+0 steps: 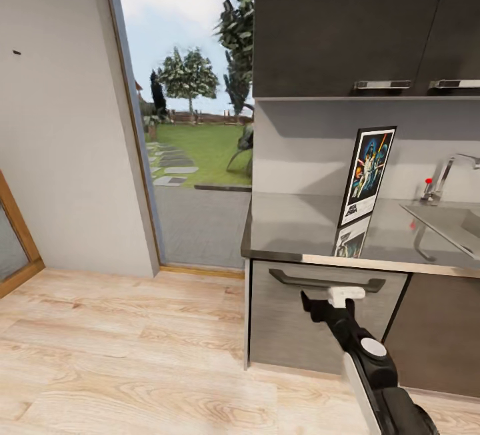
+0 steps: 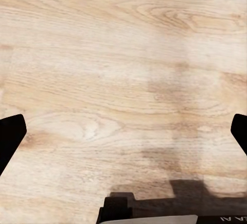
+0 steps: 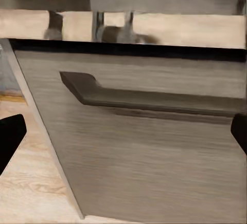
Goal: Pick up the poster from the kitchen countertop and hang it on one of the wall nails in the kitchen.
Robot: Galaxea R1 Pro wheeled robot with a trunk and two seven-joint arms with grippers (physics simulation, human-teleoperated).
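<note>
Where poster (image 1: 367, 175) stands upright, long axis vertical

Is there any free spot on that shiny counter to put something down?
Yes: the countertop is bare from its left end to the upright poster. A narrower strip lies between poster and sink. The sink and tap crowd its right part.

A home kitchen: dark wall cabinets (image 1: 347, 22), glossy countertop (image 1: 300, 228) with sink (image 1: 447, 218) and tap (image 1: 453, 168), wooden floor (image 1: 120, 355).
</note>
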